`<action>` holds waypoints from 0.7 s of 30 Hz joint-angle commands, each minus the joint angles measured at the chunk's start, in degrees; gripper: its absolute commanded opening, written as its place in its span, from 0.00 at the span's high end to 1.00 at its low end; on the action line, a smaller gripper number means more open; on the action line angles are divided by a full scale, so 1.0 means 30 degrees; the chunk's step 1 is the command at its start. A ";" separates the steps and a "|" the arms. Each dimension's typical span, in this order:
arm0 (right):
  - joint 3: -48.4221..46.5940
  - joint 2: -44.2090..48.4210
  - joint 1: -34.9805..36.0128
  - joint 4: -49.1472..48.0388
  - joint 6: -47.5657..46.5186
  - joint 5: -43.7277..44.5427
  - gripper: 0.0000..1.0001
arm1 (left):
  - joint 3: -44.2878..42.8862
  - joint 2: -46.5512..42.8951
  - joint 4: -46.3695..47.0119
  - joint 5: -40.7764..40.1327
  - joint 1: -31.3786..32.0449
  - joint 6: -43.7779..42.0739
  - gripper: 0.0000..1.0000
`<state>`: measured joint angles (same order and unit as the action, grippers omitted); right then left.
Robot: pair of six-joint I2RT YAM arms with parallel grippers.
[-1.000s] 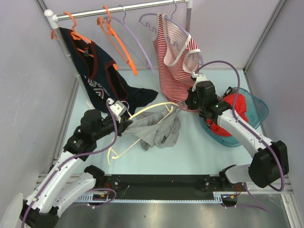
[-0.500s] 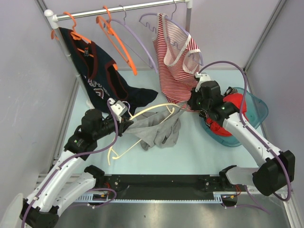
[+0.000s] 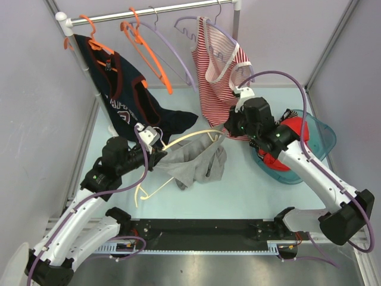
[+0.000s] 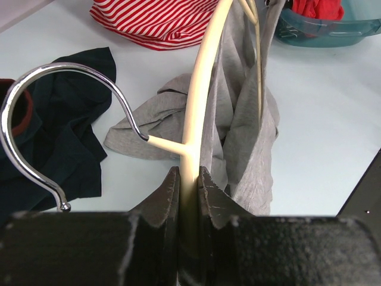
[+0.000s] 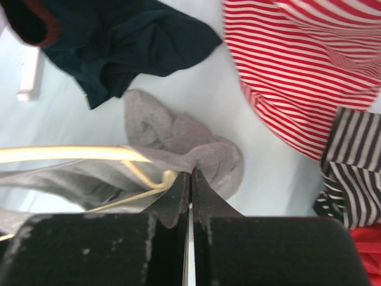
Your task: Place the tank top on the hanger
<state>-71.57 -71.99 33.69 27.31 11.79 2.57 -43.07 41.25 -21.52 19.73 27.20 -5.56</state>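
The light grey tank top [image 3: 193, 164] lies bunched at mid table and drapes over the cream hanger [image 3: 190, 136]. My left gripper [image 3: 159, 156] is shut on the hanger [image 4: 199, 113] just below its metal hook [image 4: 65, 74], holding it raised. The tank top [image 4: 247, 125] hangs along the hanger's far side. My right gripper [image 3: 227, 128] is shut on an edge of the tank top [image 5: 208, 156] at the hanger's far end [image 5: 168, 177], stretching the fabric along the hanger arm [image 5: 65, 154].
A rail at the back holds orange hangers [image 3: 146, 50], lilac hangers [image 3: 175, 56], a navy top [image 3: 122, 89] and a red-and-white striped top [image 3: 217, 77]. A teal basket [image 3: 318, 134] with red clothes stands at the right. A black-and-white striped cloth [image 5: 351, 167] lies near the basket.
My right gripper has moved up and slightly left with the tank top's edge, pulling the grey fabric up along the hanger's far end. My left arm and the hanger have stayed nearly still.
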 commanded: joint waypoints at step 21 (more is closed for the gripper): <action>-0.5850 -0.2578 0.6756 0.1178 -0.1177 0.1398 1.00 | -0.0321 0.0223 0.0786 -0.0656 -0.0073 -0.0079 1.00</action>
<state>-85.01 -81.47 52.21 30.20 10.20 3.66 -43.07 42.15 -21.56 19.40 27.20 -5.56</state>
